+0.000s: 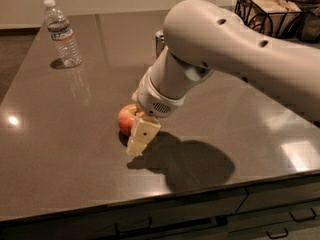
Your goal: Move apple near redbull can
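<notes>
The red-orange apple (127,118) lies on the dark table (60,134), near its middle. My gripper (140,136) hangs down from the big white arm and sits right against the apple's front right side, covering part of it. Its tip reaches down to the table top. The redbull can (159,42) stands farther back, behind the arm. Only a silver sliver of it shows at the arm's left edge.
A clear plastic water bottle (62,33) with a white cap stands at the back left. A dark wire basket (269,10) holding a box sits at the back right. Drawers (280,204) run under the table's front edge.
</notes>
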Tool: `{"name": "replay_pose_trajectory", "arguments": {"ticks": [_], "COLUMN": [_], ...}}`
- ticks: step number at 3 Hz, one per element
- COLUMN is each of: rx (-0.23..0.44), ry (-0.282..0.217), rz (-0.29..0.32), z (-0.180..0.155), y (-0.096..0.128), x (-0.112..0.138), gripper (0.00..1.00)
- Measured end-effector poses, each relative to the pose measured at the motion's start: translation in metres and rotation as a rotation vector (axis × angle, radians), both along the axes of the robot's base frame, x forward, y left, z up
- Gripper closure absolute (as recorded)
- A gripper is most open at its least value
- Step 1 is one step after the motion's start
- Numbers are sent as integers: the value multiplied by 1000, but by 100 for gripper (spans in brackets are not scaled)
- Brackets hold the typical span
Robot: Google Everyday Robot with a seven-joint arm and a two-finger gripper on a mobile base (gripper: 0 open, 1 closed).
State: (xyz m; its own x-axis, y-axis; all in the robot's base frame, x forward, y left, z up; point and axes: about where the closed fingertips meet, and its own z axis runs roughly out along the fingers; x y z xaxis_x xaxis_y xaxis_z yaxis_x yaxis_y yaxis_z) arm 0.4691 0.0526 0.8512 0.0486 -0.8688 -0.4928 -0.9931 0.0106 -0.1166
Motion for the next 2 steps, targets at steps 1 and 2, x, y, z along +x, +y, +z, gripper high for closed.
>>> {"name": "replay_pose_trajectory", "arguments": {"ticks": [1, 2], "rx": [0, 3], "ry": [-11, -11], "rz": [-5, -29], "z": [1, 16], "y": [-6, -11], "x": [5, 11], "gripper": [41, 65]}}
